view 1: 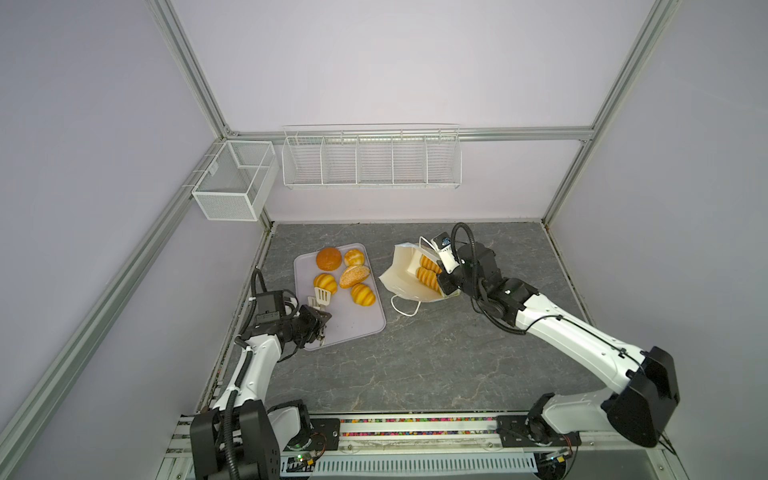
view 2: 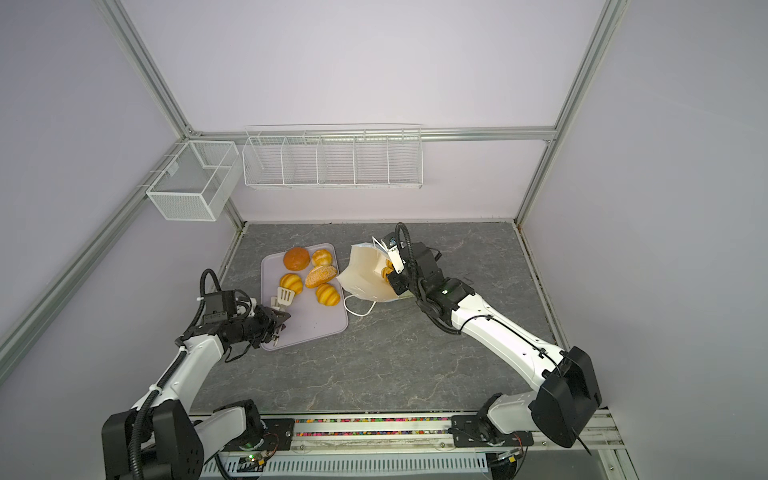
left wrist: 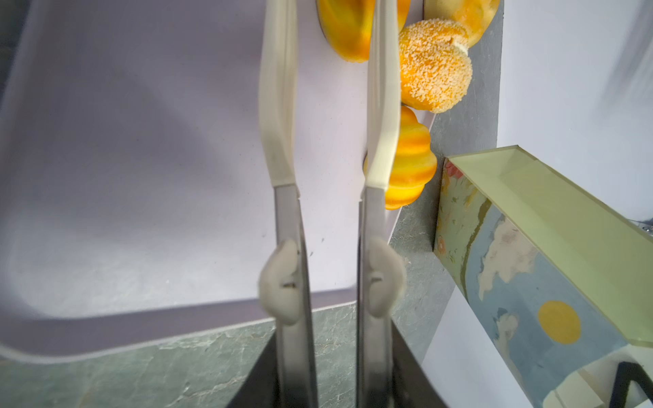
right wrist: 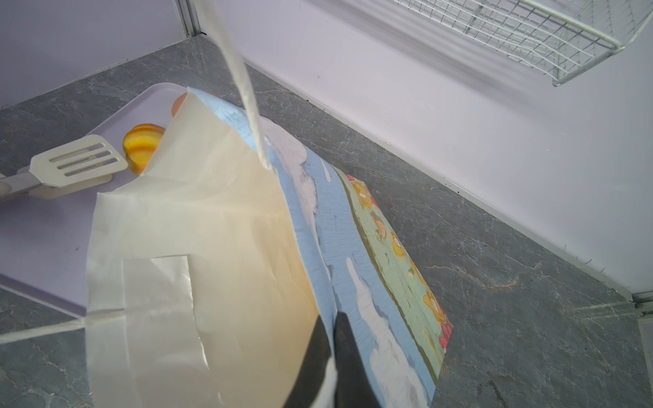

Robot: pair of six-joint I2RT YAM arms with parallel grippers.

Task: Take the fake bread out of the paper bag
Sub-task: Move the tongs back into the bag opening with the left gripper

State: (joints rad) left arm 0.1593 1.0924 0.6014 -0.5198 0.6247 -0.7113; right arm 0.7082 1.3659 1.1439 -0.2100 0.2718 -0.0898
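Extracting the two golden ridged toy loaves (view 1: 429,272) inside the sky-printed paper bag (view 1: 401,277), tipped open near the grey tabletop's (view 1: 436,357) far edge, needs a steady mouth: the right gripper (right wrist: 334,318) is clamped on the bag's wall. The left gripper (view 1: 316,312), clasping empty white slotted tongs (view 1: 322,296) over the lavender plastic tray (view 1: 353,326) holding five toy breads (view 1: 354,276), should enter low.

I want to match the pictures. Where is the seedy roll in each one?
In a top view: seedy roll on the tray, on the bag side.
In a top view: same place.
Left wrist: beside the tongs, near the tray's edge.
Right wrist: not in it; the bag blocks it.
Shared landmark: the tray.
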